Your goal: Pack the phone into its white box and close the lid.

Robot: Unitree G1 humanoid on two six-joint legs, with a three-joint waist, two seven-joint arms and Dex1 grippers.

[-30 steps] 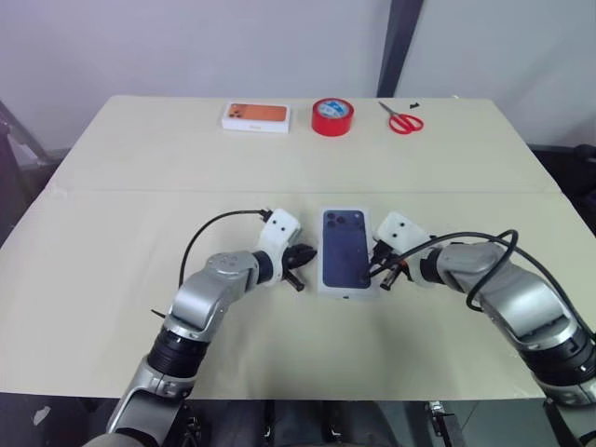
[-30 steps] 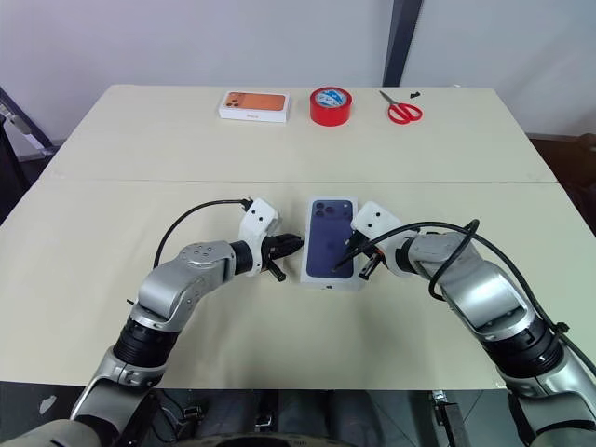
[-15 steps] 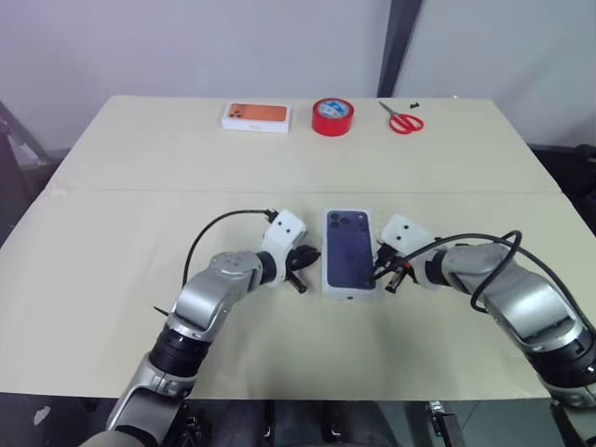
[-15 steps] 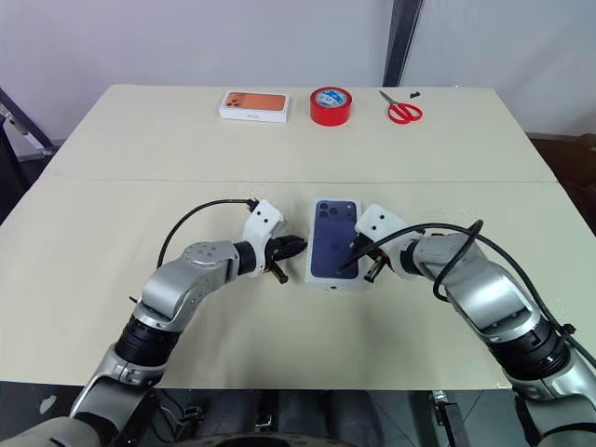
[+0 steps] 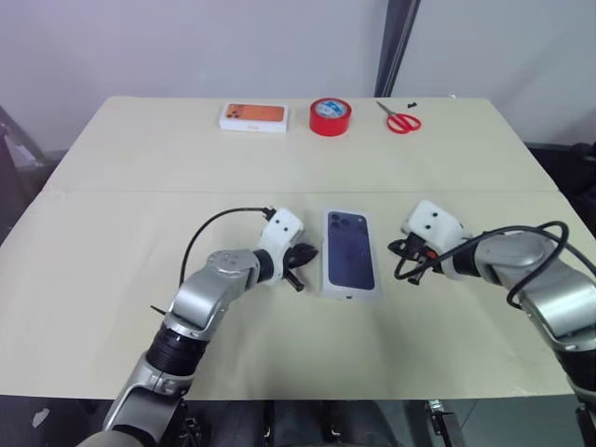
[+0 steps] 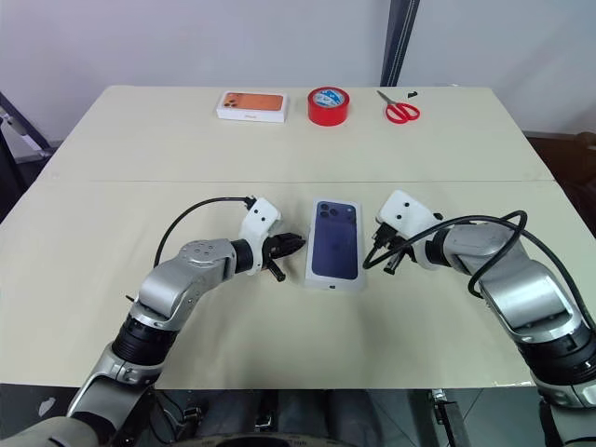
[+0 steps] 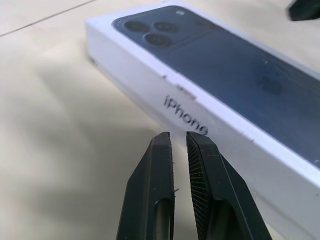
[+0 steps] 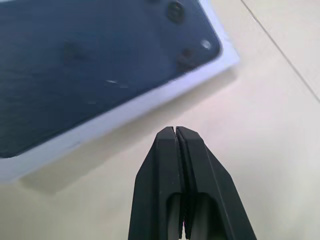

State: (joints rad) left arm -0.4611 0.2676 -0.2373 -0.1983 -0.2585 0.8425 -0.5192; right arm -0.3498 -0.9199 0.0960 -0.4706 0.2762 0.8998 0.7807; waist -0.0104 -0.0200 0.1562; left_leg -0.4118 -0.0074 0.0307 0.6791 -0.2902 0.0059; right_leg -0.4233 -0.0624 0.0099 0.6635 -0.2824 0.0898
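Head views: the lid (image 5: 350,253) is seated on the white box at mid-table (image 5: 112,279), between the left hand (image 5: 300,262) and the right hand (image 5: 413,264), neither touching.

Left wrist view: fingers (image 7: 159,190) are kept to a narrow slit, empty; a nudge could skew the lid.

Right wrist view: fingers (image 8: 165,165) are pressed together, empty.

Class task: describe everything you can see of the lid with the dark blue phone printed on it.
The lid is a shallow white cardboard rectangle, its top printed with a dark blue phone, camera cluster at the far corner, "iPhone" lettered on one side wall. It sits closed and flat on the table, between the two grippers; neither touches it.
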